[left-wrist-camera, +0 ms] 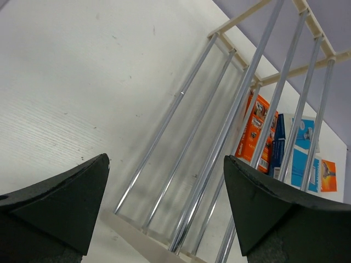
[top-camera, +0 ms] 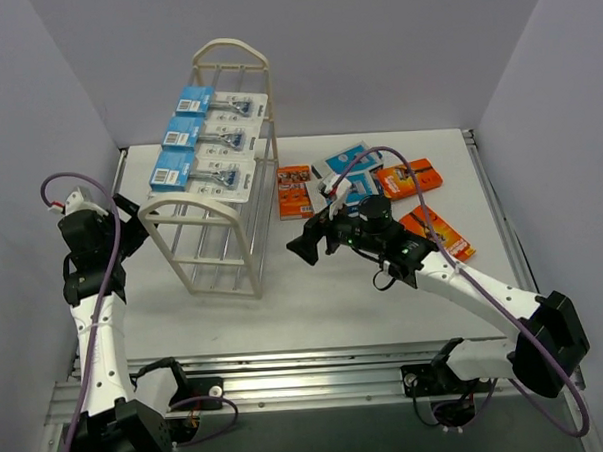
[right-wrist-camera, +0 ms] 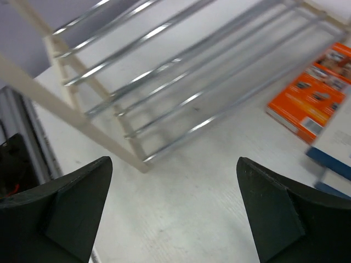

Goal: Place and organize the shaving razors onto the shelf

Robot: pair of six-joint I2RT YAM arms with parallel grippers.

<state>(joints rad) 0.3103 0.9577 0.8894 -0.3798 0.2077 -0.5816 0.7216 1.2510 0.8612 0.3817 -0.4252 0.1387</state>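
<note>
**A:** How do the left jaws stand?
**B:** Spread wide, with nothing between them. The shelf (top-camera: 219, 205) stands just to their right, and they face its lower rods.
**A:** Where are the razors?
**B:** Three white blister packs (top-camera: 210, 148) lie in a row on the shelf's top tier, up and to the right of the left jaws.
**A:** And the right jaws?
**B:** Wide apart and empty, high over the counter (top-camera: 325, 305), with the shelf just to their left. An orange box (top-camera: 294, 191) lies just beyond them. The blue-and-white boxes (top-camera: 341, 164) are beside it, and two more orange boxes (top-camera: 410, 178) lie farther right.
</note>
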